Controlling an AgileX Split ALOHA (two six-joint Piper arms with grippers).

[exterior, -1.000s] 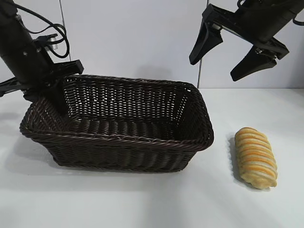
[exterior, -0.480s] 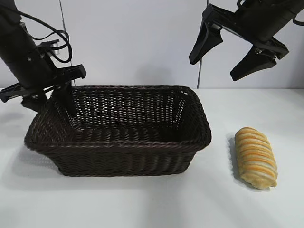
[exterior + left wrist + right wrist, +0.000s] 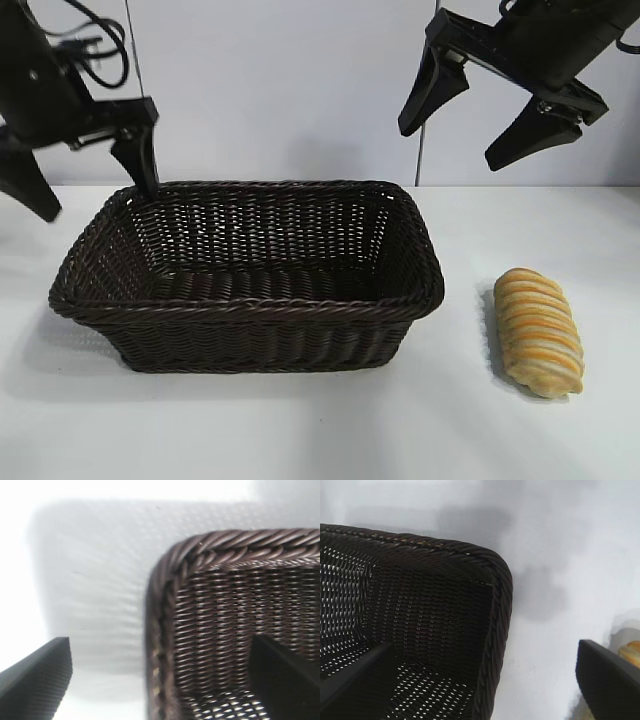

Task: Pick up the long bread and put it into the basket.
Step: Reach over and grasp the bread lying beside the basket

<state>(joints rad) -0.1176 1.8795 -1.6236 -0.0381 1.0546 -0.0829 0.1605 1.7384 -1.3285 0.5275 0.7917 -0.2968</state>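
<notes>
Exterior view shows our right pincer high at about 1 o'clock, fingers spread wide and holding nothing, above the gap between the basket and the long bread. The loaf lies on the table at about 4 o'clock, well apart from the basket's right rim. For the reach, we judge it best to bring this pincer down over the loaf's middle and close across its narrow width, gently, since it looks soft. Our left pincer hangs open and empty, straddling the basket's far-left corner; it should stay clear of that rim. Open table surrounds the loaf, and the basket's interior is empty, so the drop has ample room.
</notes>
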